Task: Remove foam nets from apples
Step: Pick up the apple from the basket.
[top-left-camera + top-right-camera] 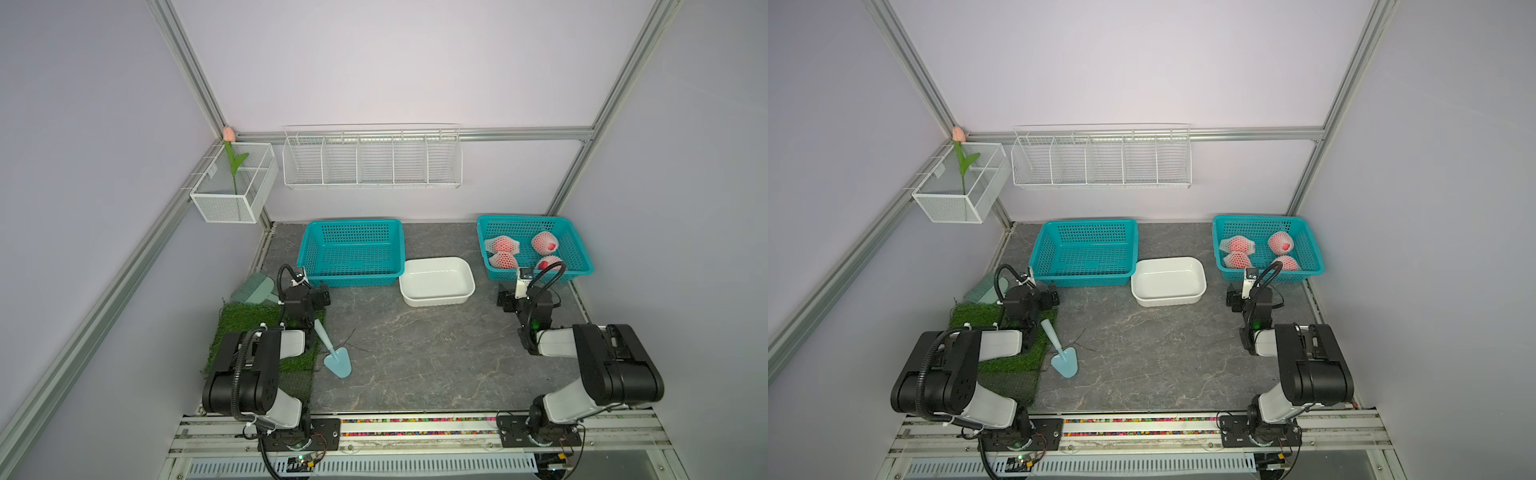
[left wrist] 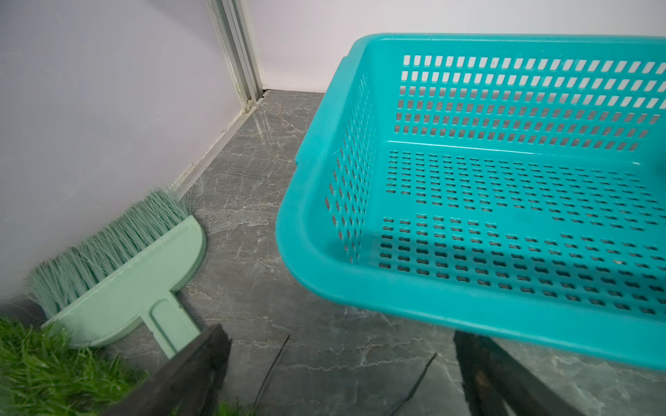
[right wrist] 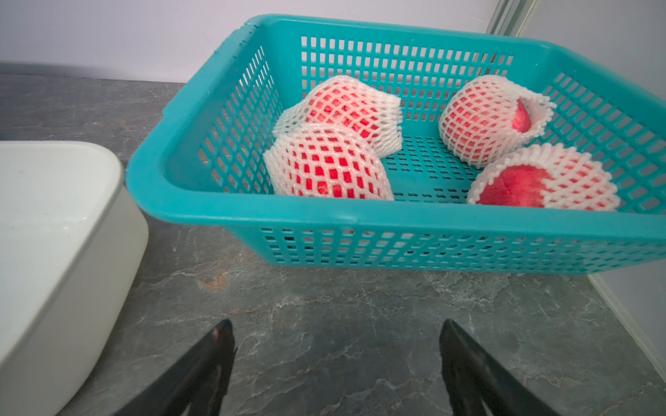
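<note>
Showing the task at its start, w/ nothing done: all 4 apples (image 3: 511, 187) lie in their foam nets (image 3: 281, 165) inside the right-side teal basket (image 3: 288, 216), while the right hand (image 3: 335, 331), just short of it, & the left hand (image 2: 338, 345), well apart, gape wide, empty; 4 nets left to strip.

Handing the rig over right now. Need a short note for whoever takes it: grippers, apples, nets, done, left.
The left gripper is open and empty, low over the table beside the empty teal basket.
The right gripper is open and empty, facing the fruit basket from just in front of it.
All four apples lie in the fruit basket, each inside its foam net. Two show bare red skin at the net's open end.
Done: nothing, no net is off.
Left: strip all four nets. The empty teal basket and the white tub are probably for the apples and nets, though which takes which isn't shown.
</note>
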Motion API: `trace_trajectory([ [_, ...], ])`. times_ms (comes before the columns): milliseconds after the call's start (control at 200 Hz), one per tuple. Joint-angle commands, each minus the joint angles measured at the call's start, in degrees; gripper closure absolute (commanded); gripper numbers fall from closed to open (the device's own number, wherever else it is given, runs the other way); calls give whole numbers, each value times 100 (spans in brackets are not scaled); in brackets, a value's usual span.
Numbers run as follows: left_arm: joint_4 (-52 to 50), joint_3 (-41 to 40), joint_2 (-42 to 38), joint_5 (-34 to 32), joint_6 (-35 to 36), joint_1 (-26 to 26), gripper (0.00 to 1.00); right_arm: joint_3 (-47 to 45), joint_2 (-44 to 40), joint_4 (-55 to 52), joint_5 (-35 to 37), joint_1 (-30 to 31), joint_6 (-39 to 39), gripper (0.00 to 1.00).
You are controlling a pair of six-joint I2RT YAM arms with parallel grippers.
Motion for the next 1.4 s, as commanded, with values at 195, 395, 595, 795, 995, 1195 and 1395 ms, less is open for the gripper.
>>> trace_trajectory([
  [195, 123, 101, -166, 194, 110, -7, 0, 120, -458, -381, 149, 33, -4, 11],
  [395, -2075, 1095, -826, 766, 243, 19, 3, 1529, -1791, -4158, 142, 64, 221, 11],
  [595, -2700, 1539, -1460, 1690, -45, 12, 4, 3913, -1414, -7154, 261, 83, 742, 11],
  [795, -3403, 1871, -1763, 1934, -368, -95, 5, 5551, 2, -8213, 546, 141, 689, 11],
  [995, -3894, 1754, -2240, 2134, -434, -180, 5, 6850, 1398, -9341, 723, 154, 890, 11],
  [1195, -4180, 1718, -2689, 2218, -452, -339, 4, 7626, 2318, -9711, 628, 146, 522, 11],
  [1395, -4357, 1906, -2644, 2329, -380, -350, 4, 8163, 2950, -10059, 268, 90, -19, 11],
])
